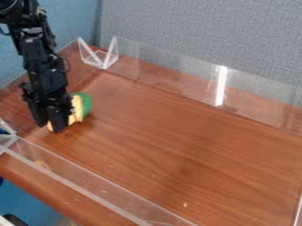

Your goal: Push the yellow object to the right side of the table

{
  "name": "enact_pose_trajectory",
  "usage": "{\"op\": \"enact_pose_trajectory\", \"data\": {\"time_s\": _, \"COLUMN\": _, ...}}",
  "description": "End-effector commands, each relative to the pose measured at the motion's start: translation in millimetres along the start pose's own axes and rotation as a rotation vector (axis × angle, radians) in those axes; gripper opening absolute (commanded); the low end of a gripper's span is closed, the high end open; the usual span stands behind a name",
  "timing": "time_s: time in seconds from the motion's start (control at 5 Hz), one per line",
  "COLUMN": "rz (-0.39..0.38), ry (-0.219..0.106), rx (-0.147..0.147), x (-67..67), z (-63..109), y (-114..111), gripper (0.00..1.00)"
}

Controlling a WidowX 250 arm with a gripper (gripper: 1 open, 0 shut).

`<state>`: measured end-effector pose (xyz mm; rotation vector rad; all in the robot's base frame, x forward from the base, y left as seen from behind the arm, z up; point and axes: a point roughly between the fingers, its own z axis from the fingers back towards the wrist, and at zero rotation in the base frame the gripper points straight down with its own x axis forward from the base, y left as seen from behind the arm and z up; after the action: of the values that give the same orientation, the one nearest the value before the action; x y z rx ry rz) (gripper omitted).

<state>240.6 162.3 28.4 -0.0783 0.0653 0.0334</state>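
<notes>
The yellow object [78, 108], a small yellow-orange wedge with a green end, lies near the left end of the table [189, 150]. Its green end points right and shows clearly. My gripper [55, 124] points straight down at the toy's left, yellow end. The black fingers [48, 113] have drawn in on that end and hide most of it, so the gripper is shut on it. Only a sliver of yellow shows by the fingertips.
Low clear acrylic walls [177, 66] ring the reddish-brown top, with the front wall [71, 181] close to the toy. A clear folded stand [101, 55] sits at the back left corner. Bare wood stretches to the right of the toy.
</notes>
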Motion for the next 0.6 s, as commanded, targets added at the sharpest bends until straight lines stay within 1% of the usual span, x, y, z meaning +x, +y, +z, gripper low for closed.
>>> {"op": "enact_pose_trajectory", "data": {"time_s": 0.0, "rz": 0.060, "ry": -0.083, "rx": 0.045, "x": 11.2, "z": 30.6, "y": -3, "gripper": 0.00}}
{"op": "enact_pose_trajectory", "data": {"time_s": 0.2, "rz": -0.010, "ry": -0.092, "rx": 0.045, "x": 19.6, "z": 26.2, "y": -14, "gripper": 0.00}}
{"op": "enact_pose_trajectory", "data": {"time_s": 0.4, "rz": -0.059, "ry": -0.095, "rx": 0.046, "x": 27.5, "z": 25.9, "y": -18, "gripper": 0.00}}
